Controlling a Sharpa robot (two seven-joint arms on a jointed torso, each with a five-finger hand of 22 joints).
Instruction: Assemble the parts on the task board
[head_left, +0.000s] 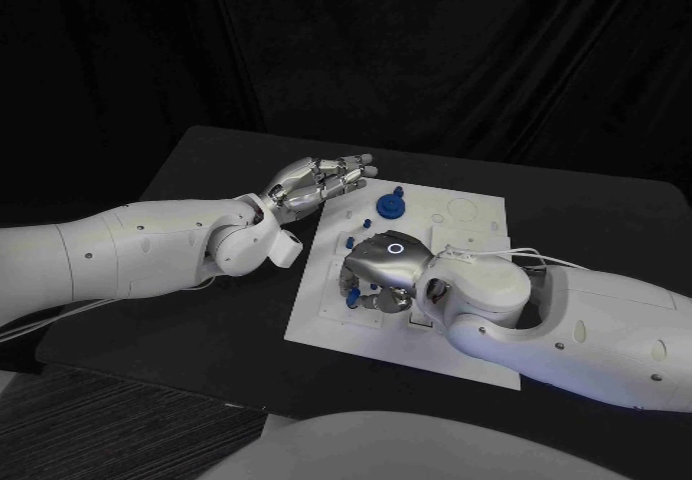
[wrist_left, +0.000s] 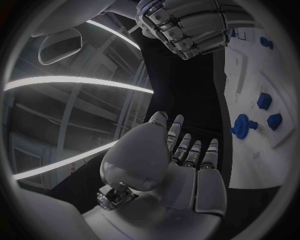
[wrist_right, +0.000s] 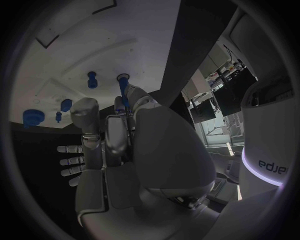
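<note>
The right hand (head_left: 378, 272) rests low over the near-left part of the task board (head_left: 476, 215), palm down, its fingers curled in around a slim blue peg (wrist_right: 123, 90). In the right wrist view the peg runs up between the fingers (wrist_right: 115, 135) and its lower end meets a round socket in the board past the fingertips, so the hand grips it. In the head view a bit of blue (head_left: 355, 296) shows under the same hand, right on the board.

The left hand (head_left: 315, 183) hovers at the board's far-left edge, just off the white plate, over the black table (head_left: 188, 300). Its fingers (wrist_left: 187, 150) lie straight and slightly apart, holding nothing, as the left wrist view shows.

Between the two hands, on the board's far-left part, stands a round blue part (head_left: 389, 207) with a wide flange. Close beside it, nearer the robot, lie two small blue pieces (head_left: 349, 241); the left wrist view shows them as blocky parts (wrist_left: 264, 101) set on the board next to the round one (wrist_left: 242, 125).

A thin white cable (head_left: 498, 255) runs across the right wrist, above the board's right half
</note>
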